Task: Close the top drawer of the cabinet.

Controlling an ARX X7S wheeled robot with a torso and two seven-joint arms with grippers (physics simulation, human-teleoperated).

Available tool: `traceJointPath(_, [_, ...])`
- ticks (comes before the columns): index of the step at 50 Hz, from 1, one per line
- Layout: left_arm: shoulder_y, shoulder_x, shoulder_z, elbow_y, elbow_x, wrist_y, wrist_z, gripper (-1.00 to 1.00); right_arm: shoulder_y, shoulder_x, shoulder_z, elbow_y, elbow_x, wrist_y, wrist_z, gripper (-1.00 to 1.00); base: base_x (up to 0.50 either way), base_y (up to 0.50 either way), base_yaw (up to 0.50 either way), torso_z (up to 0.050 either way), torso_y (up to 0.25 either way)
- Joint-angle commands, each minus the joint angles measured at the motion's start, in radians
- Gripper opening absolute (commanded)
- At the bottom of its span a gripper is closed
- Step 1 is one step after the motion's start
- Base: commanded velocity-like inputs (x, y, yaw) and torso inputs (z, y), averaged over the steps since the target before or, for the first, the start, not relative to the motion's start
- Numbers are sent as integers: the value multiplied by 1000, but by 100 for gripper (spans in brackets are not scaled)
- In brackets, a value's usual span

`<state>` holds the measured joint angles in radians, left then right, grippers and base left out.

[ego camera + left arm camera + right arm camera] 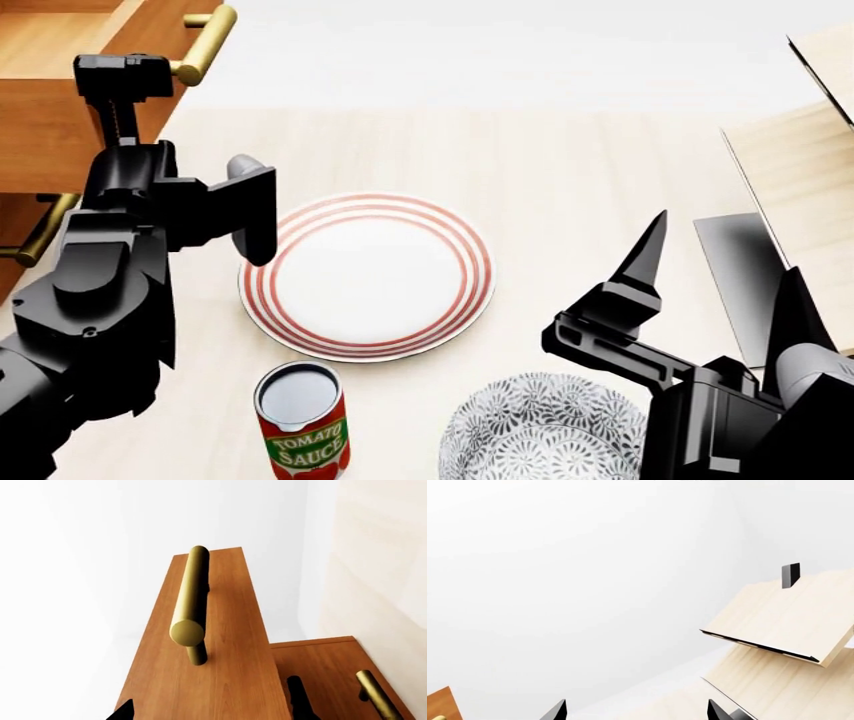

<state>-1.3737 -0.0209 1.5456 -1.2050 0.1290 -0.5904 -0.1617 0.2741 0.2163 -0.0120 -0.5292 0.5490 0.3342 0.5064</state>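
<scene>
Currently top drawer sticks out; left end effector spread open near brass handle. Risk: off-centre push, fingers glancing off handle. Right end effector open, idle.

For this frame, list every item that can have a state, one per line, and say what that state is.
top drawer: pulled out, not closed
lower drawer: further in than the top one
left gripper: open, near the top drawer front
right gripper: open, empty
plate: empty
tomato sauce can: upright
patterned bowl: upright

The pale table carries a striped plate, tomato-sauce can and patterned bowl.
</scene>
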Motion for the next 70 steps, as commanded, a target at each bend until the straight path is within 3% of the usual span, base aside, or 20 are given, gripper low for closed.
traceJointPath(1, [-6, 7, -9, -101, -33, 54, 6, 100, 1, 6, -1, -6, 6, -1, 9, 100, 0, 0, 0, 0, 0])
traceJointPath(37, [-43, -48, -13, -102, -107, 25, 44, 100, -1, 27, -9, -13, 22, -8, 23, 100, 0, 0, 0, 0, 0])
traceJointPath(70, [-44, -155, -13, -89, -111, 13, 34, 100, 4, 48, -19, 11, 28, -24, 15, 100, 0, 0, 0, 0, 0])
